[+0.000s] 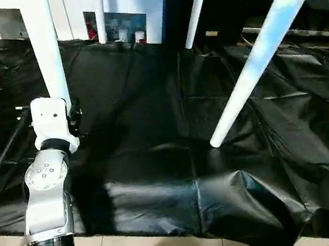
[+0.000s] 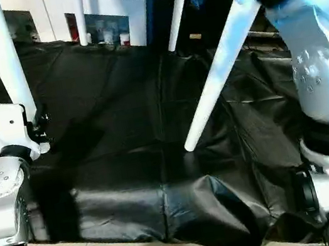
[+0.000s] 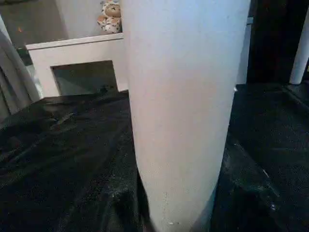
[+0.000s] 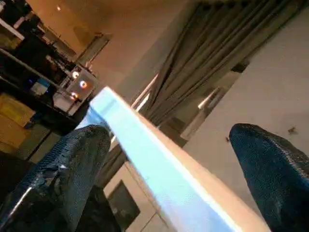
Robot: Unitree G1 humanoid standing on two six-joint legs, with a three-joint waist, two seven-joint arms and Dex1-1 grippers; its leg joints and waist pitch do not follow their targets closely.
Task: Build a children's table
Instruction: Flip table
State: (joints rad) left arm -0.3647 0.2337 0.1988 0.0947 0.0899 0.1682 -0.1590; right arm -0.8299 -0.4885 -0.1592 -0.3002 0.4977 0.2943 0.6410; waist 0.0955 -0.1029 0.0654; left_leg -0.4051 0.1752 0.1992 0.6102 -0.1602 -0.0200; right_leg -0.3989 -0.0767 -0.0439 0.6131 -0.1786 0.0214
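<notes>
The left gripper (image 1: 69,117) is tucked behind its own white wrist block, so its fingers around the upright leg (image 1: 47,45) can't be made out, and that leg runs off the top edge above it. Over by the right gripper (image 4: 164,159), the slanted leg (image 2: 220,75) smears into blue blur at its upper end, hiding whatever it joins.

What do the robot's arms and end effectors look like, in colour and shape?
The left arm is silver, with round bolted joints, a black ribbed ring near the bottom and a white boxy wrist block. The right arm is silver-grey too, with a black band. The right end effector's fingers are black, rounded and finely textured.
</notes>
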